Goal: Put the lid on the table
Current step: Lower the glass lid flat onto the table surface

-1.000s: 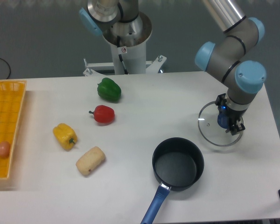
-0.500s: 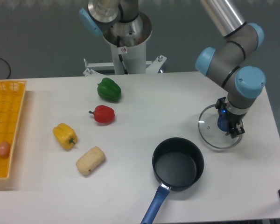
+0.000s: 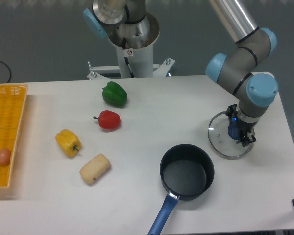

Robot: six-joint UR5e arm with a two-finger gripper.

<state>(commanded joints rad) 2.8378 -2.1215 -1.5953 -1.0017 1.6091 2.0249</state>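
Lid [image 3: 224,142] is now sitting lower, apparently flat on the worktop [image 3: 152,132] at right of frame, right of the pot [image 3: 186,172]. Gripper [image 3: 236,133] jaws are gripping its knob, seemingly; release is remaining.

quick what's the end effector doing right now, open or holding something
End effector: closed on the blue knob of the glass lid, which sits on the white table.

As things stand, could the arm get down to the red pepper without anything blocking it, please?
Probably yes: the red pepper sits alone on open table, nothing over it. The gripper is still on the lid knob, though.
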